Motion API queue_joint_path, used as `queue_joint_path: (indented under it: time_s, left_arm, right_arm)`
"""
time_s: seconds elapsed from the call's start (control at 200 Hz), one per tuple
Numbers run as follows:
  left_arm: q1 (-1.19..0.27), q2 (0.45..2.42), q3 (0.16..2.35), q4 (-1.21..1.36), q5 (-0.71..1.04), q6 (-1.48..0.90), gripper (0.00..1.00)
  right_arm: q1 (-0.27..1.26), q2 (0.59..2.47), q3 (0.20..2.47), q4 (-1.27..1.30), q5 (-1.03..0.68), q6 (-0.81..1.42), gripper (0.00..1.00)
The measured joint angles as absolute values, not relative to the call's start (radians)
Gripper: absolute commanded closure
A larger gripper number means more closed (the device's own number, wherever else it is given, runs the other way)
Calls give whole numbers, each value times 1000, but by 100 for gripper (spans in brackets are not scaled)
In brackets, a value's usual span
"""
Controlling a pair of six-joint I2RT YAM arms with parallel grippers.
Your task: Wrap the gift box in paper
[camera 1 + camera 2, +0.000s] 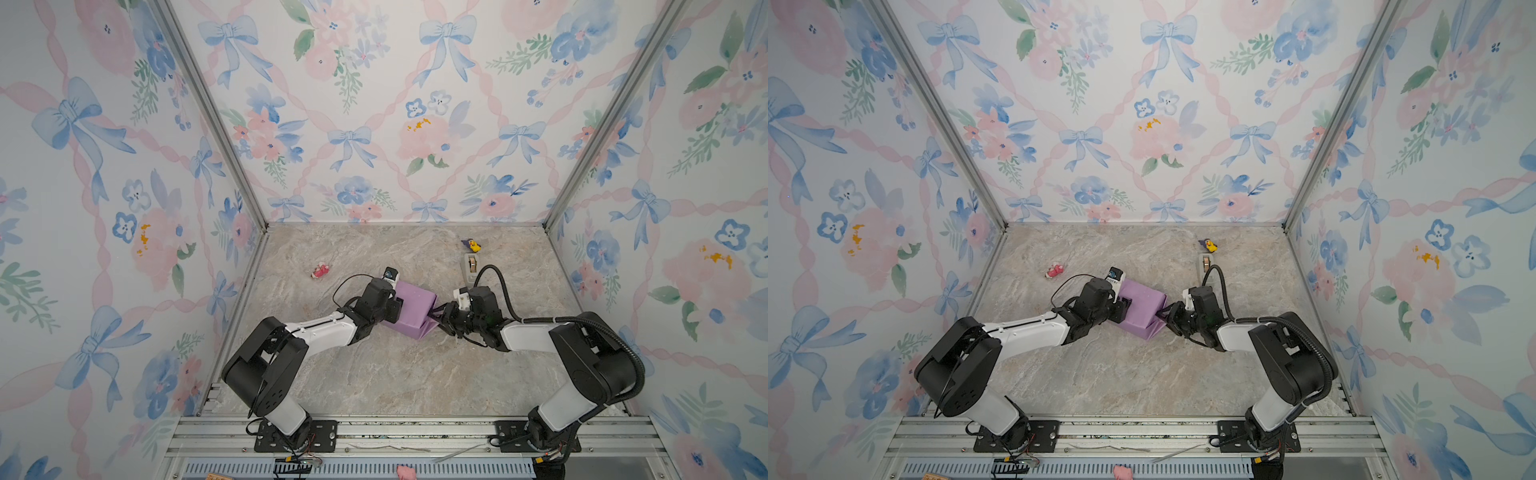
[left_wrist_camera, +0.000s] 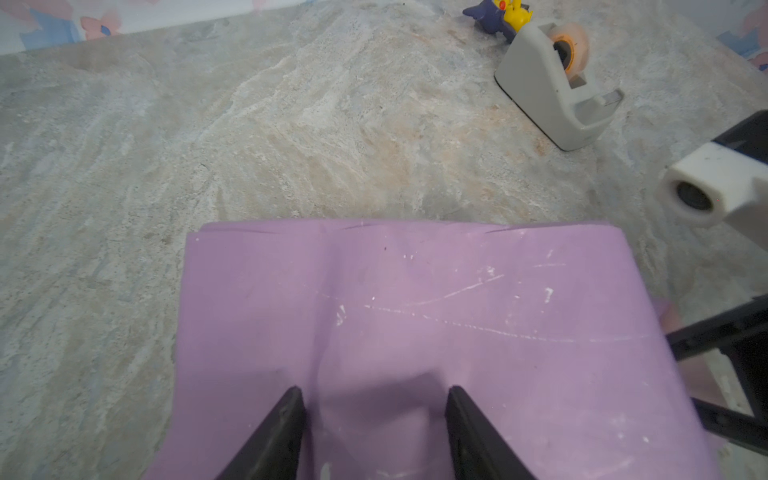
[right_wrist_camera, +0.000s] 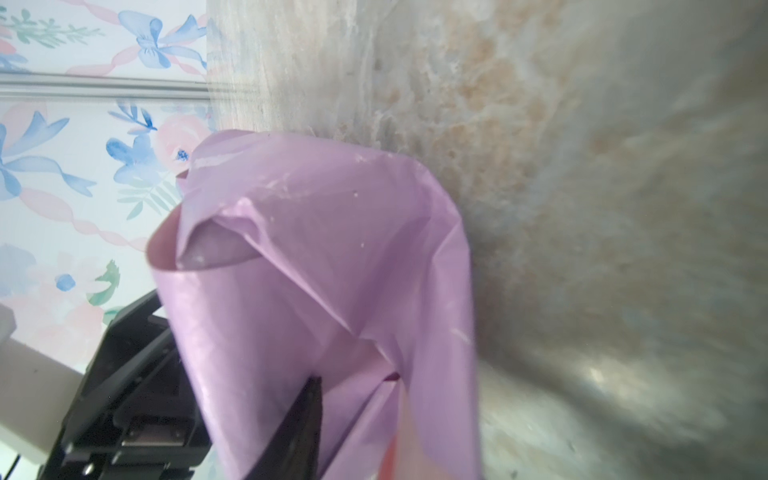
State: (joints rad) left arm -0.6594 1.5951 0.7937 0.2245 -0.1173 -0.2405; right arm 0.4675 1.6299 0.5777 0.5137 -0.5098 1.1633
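Observation:
The gift box is hidden under the paper (image 1: 411, 305), whose lilac face wraps it into a block at the table's middle in both top views. My left gripper (image 1: 397, 309) rests on the block's left part. In the left wrist view its fingertips (image 2: 293, 395) stand apart on the flat paper top (image 2: 415, 299), open, with nothing between them. My right gripper (image 1: 441, 320) is at the block's right end, where loose paper folds down to the table. In the right wrist view the crumpled flap (image 3: 324, 249) lies across the jaws; one black finger (image 3: 309, 415) shows and the other is covered.
A grey tape dispenser (image 1: 471, 266) stands behind the right gripper, with a small yellow and purple toy (image 1: 471, 245) beyond it. A small pink toy (image 1: 320, 271) lies back left. Floral walls close three sides.

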Motion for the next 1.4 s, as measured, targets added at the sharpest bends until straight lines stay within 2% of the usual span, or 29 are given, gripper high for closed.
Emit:
queue_joint_path:
  time_s: [0.265,0.505,0.99,1.11,1.245,1.4]
  left_arm:
    - [-660,1615,788,263,-113,-241,43]
    - [-665,1631,787,295,-111,-241,43]
    - [-685,1642,787,321,-115,-237,43]
    - [-687,1643,787,322,-118,-232,43]
    - [-693,1651,788,338,-118,-211,44]
    - [-700,1691,805,385,-113,-176,44]
  right_arm:
    - [469,1604,560,623,-523,1181,46]
    - [469,1605,562,653,-523,1188,43]
    - [480,1605,703,333,-500,1080,42]
    - [482,1605,731,277,-499,1061,45]
    - [483,1605,754,217,-491,1042,56]
    - [485,1605,755,174,-470,1046,62]
